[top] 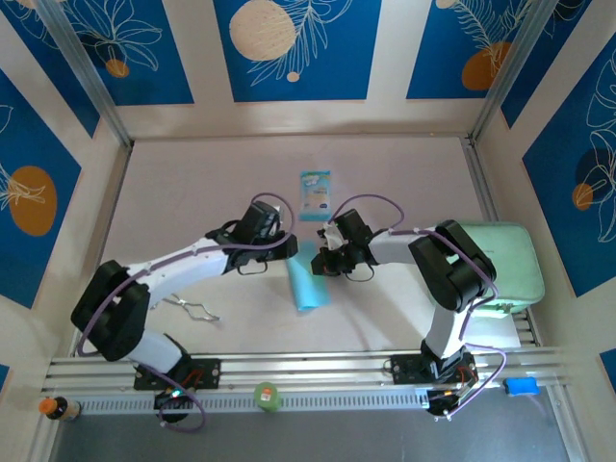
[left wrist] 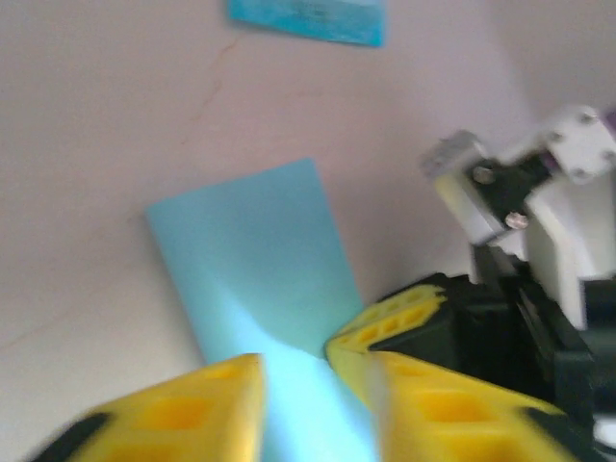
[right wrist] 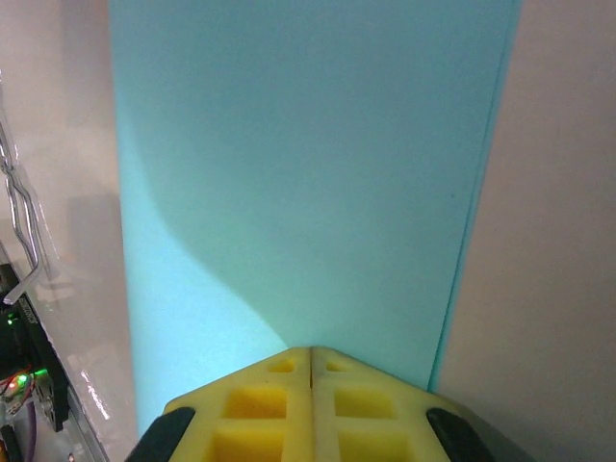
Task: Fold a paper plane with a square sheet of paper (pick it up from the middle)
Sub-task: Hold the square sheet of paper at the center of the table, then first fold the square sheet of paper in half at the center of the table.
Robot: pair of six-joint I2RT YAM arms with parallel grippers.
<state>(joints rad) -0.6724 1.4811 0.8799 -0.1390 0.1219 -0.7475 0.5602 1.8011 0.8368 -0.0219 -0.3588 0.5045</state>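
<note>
The light-blue sheet of paper (top: 306, 284) lies on the table as a narrow rectangle, folded over on itself, its long side running towards the near edge. Both grippers meet at its far end. My left gripper (top: 289, 248) is open, its yellow fingers (left wrist: 192, 409) straddling the paper (left wrist: 250, 250) from above. My right gripper (top: 323, 258) is shut, its fingertips (right wrist: 311, 351) together and down on the paper's surface (right wrist: 308, 173). In the left wrist view the right gripper's yellow fingers (left wrist: 395, 318) sit at the paper's edge. No plane shape is in view.
A small teal-and-white packet (top: 315, 195) lies just beyond the grippers, also at the top of the left wrist view (left wrist: 308, 17). A pale green pad (top: 500, 265) fills the right side. A bent metal wire (top: 192, 308) lies near the left arm.
</note>
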